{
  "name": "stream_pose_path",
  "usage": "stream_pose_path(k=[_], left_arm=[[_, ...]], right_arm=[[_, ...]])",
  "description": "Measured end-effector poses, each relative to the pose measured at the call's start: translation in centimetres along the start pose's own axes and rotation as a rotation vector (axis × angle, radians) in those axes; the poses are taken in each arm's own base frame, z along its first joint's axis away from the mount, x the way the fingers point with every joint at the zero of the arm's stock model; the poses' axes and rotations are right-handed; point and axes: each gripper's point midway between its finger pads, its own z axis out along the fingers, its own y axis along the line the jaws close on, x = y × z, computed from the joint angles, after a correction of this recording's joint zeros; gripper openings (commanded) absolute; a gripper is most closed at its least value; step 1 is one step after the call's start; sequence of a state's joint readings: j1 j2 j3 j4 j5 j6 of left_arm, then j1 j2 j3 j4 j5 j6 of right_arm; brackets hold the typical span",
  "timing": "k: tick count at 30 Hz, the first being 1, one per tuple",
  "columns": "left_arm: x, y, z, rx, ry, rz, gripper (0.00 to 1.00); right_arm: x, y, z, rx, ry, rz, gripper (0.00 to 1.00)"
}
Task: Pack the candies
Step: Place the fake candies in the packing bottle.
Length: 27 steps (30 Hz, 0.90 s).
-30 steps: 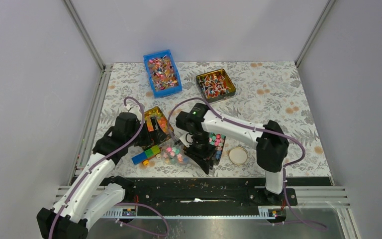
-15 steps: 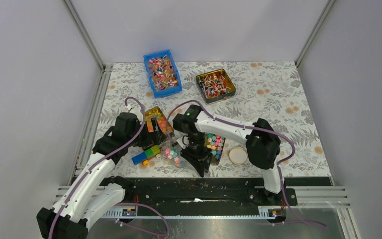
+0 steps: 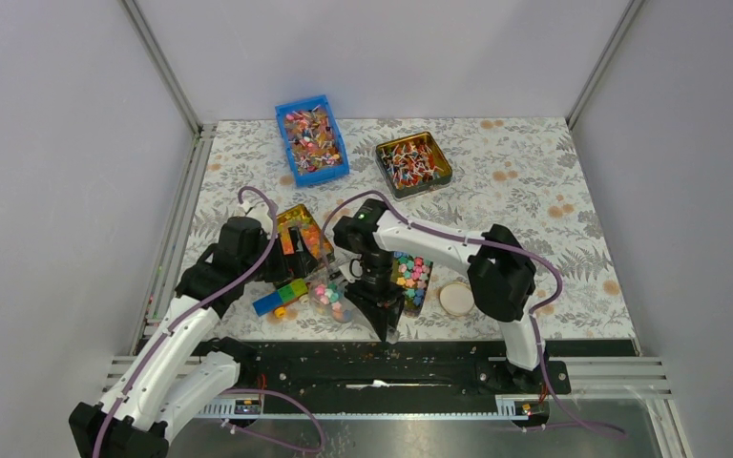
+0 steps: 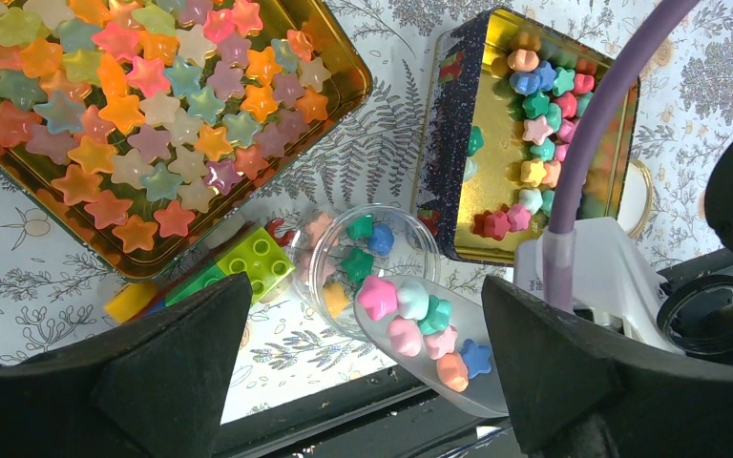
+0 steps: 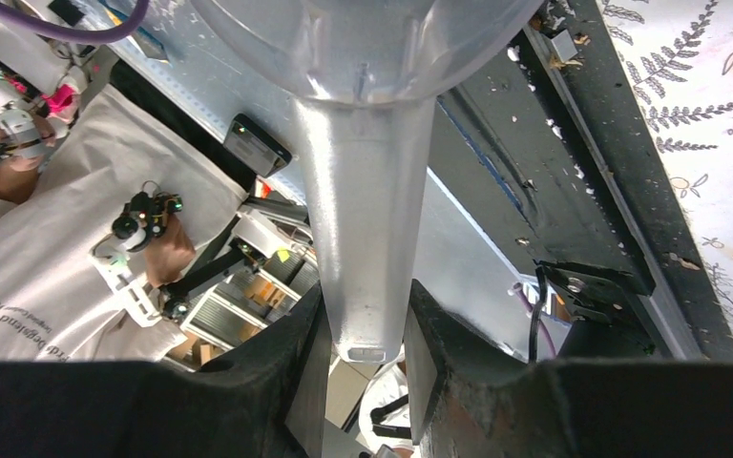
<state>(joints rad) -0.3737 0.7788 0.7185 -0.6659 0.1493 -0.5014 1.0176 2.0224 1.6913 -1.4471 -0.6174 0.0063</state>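
blue plastic bin (image 3: 323, 176): one.
gold rectangular metal tins (image 4: 444, 153): three.
clear round jar (image 4: 410, 234): one.
clear plastic scoop (image 5: 363, 239): one.
round cream lid (image 3: 456, 298): one.
opaque star-shaped candies (image 4: 378, 297): seven lay on the scoop; about five showed in the jar; those in one tin were partly hidden and went uncounted.
toy bricks (image 4: 253, 260): green, blue and yellow showed; the number of pieces could not be told.

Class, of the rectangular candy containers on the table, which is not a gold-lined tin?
The blue bin at the far left. It is blue throughout; the far tin, the star tin and the dark-sided tin are gold inside.
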Motion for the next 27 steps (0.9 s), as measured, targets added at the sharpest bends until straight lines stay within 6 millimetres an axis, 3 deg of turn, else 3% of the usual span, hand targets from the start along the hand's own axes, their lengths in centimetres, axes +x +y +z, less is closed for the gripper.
stream_pose_path(k=[27], left_arm=[[0.1, -0.1, -0.8, 0.008, -0.015, -0.013, 0.96]], right_arm=[[-0.4, 2.0, -0.8, -0.211, 0.017, 0.083, 0.00]])
